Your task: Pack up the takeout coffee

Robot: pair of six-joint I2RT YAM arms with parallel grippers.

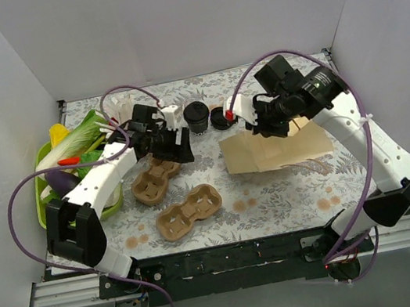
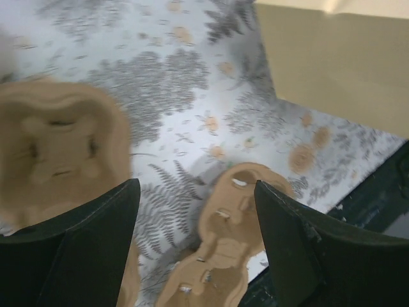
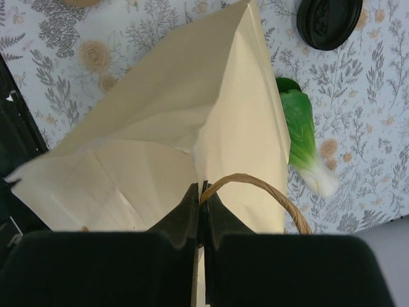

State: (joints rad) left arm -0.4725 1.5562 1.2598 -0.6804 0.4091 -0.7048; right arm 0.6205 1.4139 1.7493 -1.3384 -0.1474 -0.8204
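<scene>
Looking first at the left side, I saw the green basket [image 1: 42, 204] with vegetables at the table edge; it was not part of my job. Beside it, my left gripper [image 2: 197, 192] hung above the table with its fingers well apart and nothing between them. Under it lay one pulp cup carrier [image 1: 154, 180], and the second carrier [image 1: 190, 213] lay nearer to the arm bases. As far as I could see, no cup sat in either of them.

The takeout coffee [image 1: 196, 115] stood upright on the flowered cloth, beyond the left gripper toward the back wall. No finger touched it. Just to its right lay the loose black lid [image 1: 221, 119], flat on the cloth.

Right of the centre was the paper bag [image 1: 268, 150]. My right gripper [image 3: 200, 198] was closed tightly on the bag's upper edge, just beside the brown handle [image 3: 268, 192], and it held that edge up. I could not see into the bag. A piece of bok choy [image 3: 303, 137] lay on the cloth next to it.

So I judged the task to be at an early stage. The bag was gripped and lifted, which seemed to be the preparation. The coffee itself was not yet taken, and it was neither in a carrier nor in the bag. The grasp, the carry and the placing were all left to do.
</scene>
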